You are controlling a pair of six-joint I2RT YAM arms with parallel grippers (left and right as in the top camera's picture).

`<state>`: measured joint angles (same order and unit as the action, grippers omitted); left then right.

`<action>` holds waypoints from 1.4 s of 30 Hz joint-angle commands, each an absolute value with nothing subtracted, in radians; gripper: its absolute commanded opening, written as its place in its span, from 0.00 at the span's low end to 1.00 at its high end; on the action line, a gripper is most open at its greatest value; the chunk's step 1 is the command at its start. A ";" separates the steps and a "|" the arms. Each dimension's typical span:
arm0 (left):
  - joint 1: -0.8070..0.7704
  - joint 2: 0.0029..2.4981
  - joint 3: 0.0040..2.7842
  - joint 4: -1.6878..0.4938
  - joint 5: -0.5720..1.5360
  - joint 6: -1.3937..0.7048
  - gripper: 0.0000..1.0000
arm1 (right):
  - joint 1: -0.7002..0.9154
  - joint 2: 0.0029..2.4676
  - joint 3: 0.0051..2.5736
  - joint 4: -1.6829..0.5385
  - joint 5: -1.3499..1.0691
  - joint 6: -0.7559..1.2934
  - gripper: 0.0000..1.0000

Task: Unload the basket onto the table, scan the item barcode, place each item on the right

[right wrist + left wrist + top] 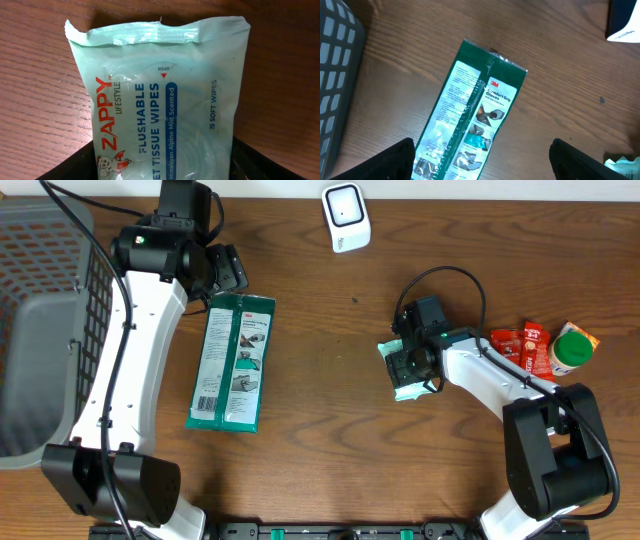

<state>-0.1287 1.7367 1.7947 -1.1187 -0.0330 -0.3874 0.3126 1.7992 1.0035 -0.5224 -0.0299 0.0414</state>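
My right gripper [410, 366] [162, 162] is part open around an item, a pale green pack of flushable wipes [408, 391] [160, 85]. Its fingers flank both long sides and the pack lies low over the table, label up, with no barcode showing. A second item, a green 3M gloves pack [232, 362] [470, 115], lies flat at the left with a barcode [207, 405] near its lower corner. Just beyond that pack's top end hovers my left gripper [225, 270] [482, 160], open and empty. The white scanner [345, 217] [625, 20] stands at the back centre.
A grey mesh basket [40, 330] [335, 75] fills the left edge of the table. At the far right lie red sachets [520, 345] and a green-lidded bottle [572, 350], close to the right arm's forearm.
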 commanded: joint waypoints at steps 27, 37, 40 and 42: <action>-0.125 1.727 1.799 -1.121 -0.046 -0.374 0.86 | 0.190 1.750 1.510 -1.119 -0.669 0.030 0.32; -0.125 1.727 1.799 -1.121 -0.046 -0.374 0.86 | 0.092 1.750 1.510 -1.127 -0.990 -0.001 0.10; -0.125 1.727 1.799 -1.121 -0.046 -0.374 0.86 | 0.092 1.750 1.512 -1.118 -0.990 0.018 0.01; -0.125 1.727 1.799 -1.121 -0.046 -0.374 0.86 | 0.093 1.750 1.524 -1.100 -0.989 0.051 0.01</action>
